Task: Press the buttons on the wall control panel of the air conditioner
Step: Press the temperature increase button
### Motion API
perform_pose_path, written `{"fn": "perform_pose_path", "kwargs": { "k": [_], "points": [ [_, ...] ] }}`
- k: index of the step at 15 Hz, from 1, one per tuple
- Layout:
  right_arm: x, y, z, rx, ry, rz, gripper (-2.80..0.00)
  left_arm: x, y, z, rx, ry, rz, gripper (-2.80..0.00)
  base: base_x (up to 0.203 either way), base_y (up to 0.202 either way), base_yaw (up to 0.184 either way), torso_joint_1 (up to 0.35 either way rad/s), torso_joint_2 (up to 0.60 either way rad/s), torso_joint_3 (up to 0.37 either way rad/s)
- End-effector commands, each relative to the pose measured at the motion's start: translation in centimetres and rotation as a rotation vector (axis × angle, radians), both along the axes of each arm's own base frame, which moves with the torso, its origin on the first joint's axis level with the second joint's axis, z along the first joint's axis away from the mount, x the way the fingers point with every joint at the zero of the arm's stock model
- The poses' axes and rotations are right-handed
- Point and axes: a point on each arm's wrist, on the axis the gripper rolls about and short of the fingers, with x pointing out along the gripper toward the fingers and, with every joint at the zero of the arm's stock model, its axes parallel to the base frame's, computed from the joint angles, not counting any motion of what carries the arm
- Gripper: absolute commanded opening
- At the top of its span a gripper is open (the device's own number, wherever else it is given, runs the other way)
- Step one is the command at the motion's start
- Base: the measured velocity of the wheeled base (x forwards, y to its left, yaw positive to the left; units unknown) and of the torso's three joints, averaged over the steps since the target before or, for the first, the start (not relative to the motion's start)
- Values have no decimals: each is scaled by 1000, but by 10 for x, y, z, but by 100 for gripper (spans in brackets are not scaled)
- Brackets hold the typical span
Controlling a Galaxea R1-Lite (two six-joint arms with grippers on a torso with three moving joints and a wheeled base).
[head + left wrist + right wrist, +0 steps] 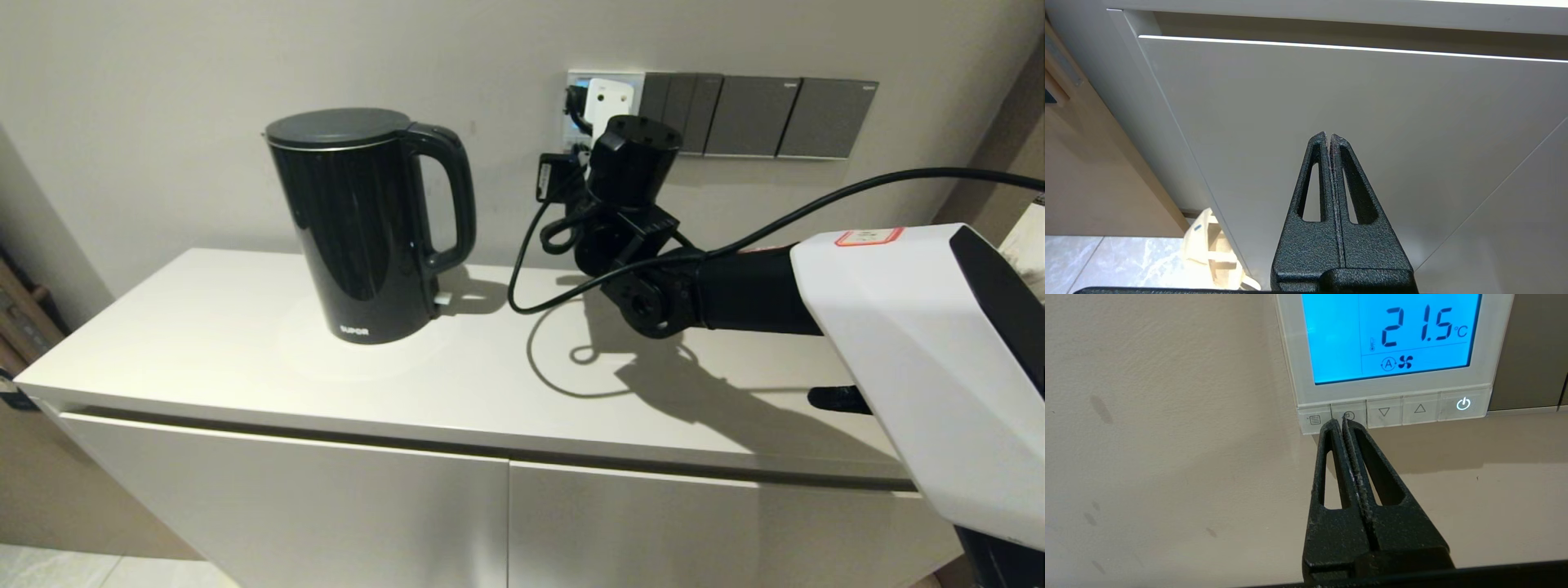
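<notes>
The white air conditioner control panel [1392, 394] hangs on the wall, its screen lit blue and reading 21.5 °C. Its row of pale buttons [1384, 412] runs along the lower edge: menu, clock, down, up, power. My right gripper [1340, 421] is shut, and its tips rest at the clock button [1349, 413]. In the head view the right arm's wrist covers most of the panel [608, 90]. My left gripper [1328, 135] is shut and empty, parked low in front of the cabinet door.
A black electric kettle [367, 224] stands on the white cabinet top [245, 359], left of the right arm. A black cable [539, 245] loops down from the arm. Dark grey switch plates [759, 114] sit on the wall right of the panel.
</notes>
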Motion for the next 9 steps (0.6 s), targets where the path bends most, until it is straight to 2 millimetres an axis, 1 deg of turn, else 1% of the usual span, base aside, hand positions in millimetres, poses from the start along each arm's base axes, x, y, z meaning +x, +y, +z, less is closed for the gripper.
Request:
{"fn": "perform_pose_path", "kwargs": {
  "k": [1, 9],
  "points": [
    [0, 1, -1, 1, 0, -3, -280, 0, 0, 0, 0, 1, -2, -280, 0, 0, 0, 0, 0, 0],
    [6, 0, -4, -12, 0, -14, -280, 0, 0, 0, 0, 1, 0, -280, 0, 0, 0, 0, 0, 0]
  ]
}}
